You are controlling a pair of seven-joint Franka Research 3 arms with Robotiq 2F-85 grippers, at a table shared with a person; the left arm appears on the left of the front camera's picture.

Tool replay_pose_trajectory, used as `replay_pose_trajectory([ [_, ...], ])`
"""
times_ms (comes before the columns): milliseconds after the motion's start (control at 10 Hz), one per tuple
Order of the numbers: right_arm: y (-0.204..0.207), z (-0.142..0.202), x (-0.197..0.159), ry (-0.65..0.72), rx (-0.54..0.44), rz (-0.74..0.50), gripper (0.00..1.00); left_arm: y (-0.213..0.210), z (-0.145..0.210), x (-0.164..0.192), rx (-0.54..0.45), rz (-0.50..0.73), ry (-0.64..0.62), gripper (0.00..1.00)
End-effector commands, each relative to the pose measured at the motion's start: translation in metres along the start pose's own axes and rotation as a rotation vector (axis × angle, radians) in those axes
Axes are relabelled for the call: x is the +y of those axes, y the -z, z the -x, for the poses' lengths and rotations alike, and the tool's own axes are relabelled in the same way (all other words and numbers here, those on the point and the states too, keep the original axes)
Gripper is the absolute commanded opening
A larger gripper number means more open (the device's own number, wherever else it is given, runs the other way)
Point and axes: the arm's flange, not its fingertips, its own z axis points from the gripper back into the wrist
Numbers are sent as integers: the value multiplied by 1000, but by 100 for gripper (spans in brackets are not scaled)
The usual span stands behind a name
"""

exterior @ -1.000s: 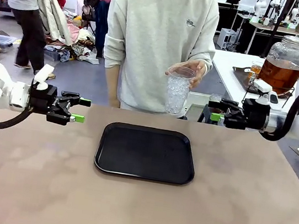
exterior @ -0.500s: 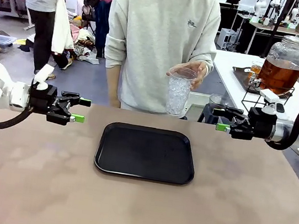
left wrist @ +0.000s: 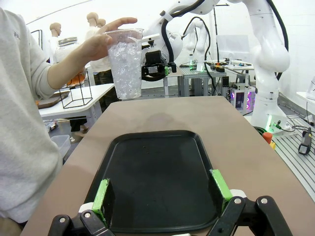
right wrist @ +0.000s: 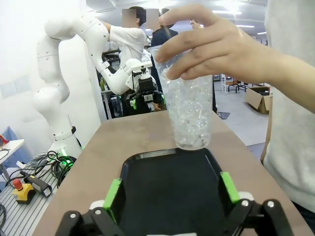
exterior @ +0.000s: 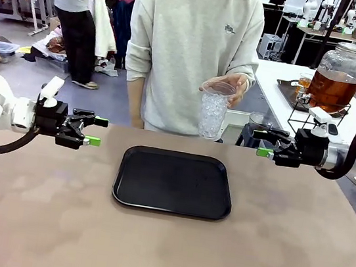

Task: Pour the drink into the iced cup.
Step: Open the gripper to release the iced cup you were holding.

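The right gripper (exterior: 267, 144), jaws wide like the left gripper's (exterior: 96, 131), has retreated toward three o'clock, leaving the person's clear ice-filled plastic cup (exterior: 213, 108) untaken.

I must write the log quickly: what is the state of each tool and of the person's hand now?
Left tool: open, holding nothing.
Right tool: open, holding nothing.
Person's hand: holding the iced cup above the table's far edge.

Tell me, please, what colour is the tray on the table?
The tray is plain black, without any pattern. The front view shows it best.
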Motion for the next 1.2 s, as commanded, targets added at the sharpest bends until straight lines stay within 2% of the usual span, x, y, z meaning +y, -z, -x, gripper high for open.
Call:
replay_pose_trajectory([
  [0, 1, -3, 0, 9, 1, -2, 100, 2, -2, 0, 2, -9, -7, 100],
  [1100, 1, -3, 0, 9, 1, -2, 100, 2, -2, 0, 2, -9, -7, 100],
])
